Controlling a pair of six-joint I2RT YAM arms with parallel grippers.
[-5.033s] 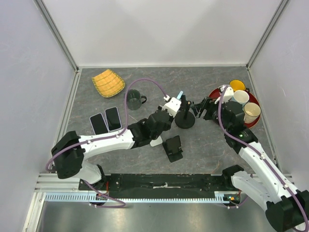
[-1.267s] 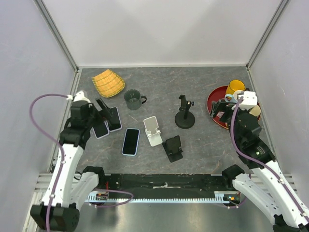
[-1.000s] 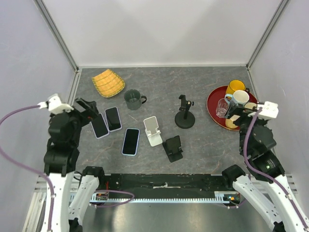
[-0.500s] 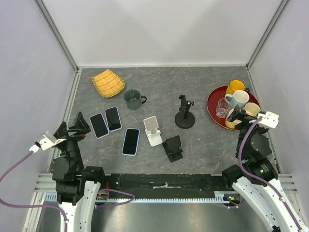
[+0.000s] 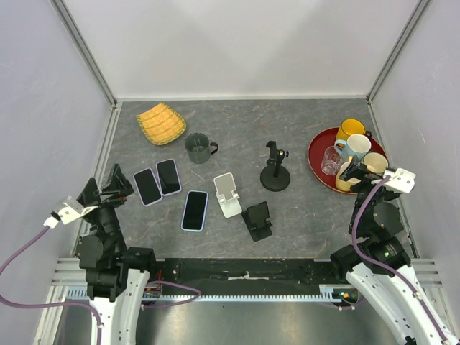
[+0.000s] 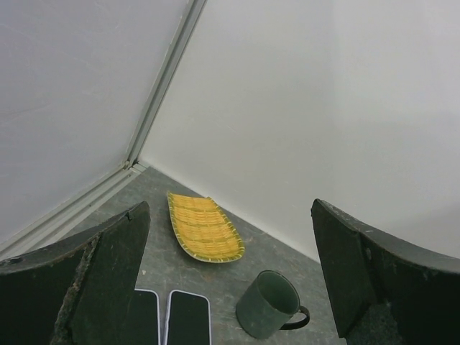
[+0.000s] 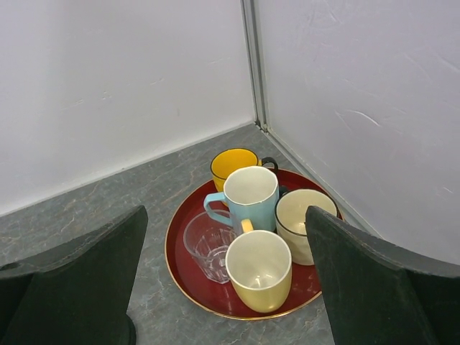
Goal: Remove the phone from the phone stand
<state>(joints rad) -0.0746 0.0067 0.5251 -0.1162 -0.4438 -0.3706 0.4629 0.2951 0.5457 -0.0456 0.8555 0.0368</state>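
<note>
The phone (image 5: 194,210), dark with a pale blue rim, lies flat on the table left of a white stand (image 5: 227,194). The black pole phone stand (image 5: 274,167) is upright mid-table and holds nothing. My left gripper (image 5: 108,188) hangs open at the table's left edge, apart from everything; in the left wrist view this gripper (image 6: 230,208) has nothing between its fingers. My right gripper (image 5: 357,169) is open at the right edge, near the red tray (image 5: 315,154); in the right wrist view it (image 7: 226,212) is empty too.
Two more phones (image 5: 146,186) (image 5: 168,176) lie side by side at the left. A dark green mug (image 5: 199,147) and a yellow woven dish (image 5: 161,123) sit behind them. A black folding stand (image 5: 257,220) is near the front. Several cups fill the red tray (image 7: 176,266).
Both arms have drawn back toward their bases, the left one away from the phones. In the last half second they have barely moved. Both grippers stay open.
</note>
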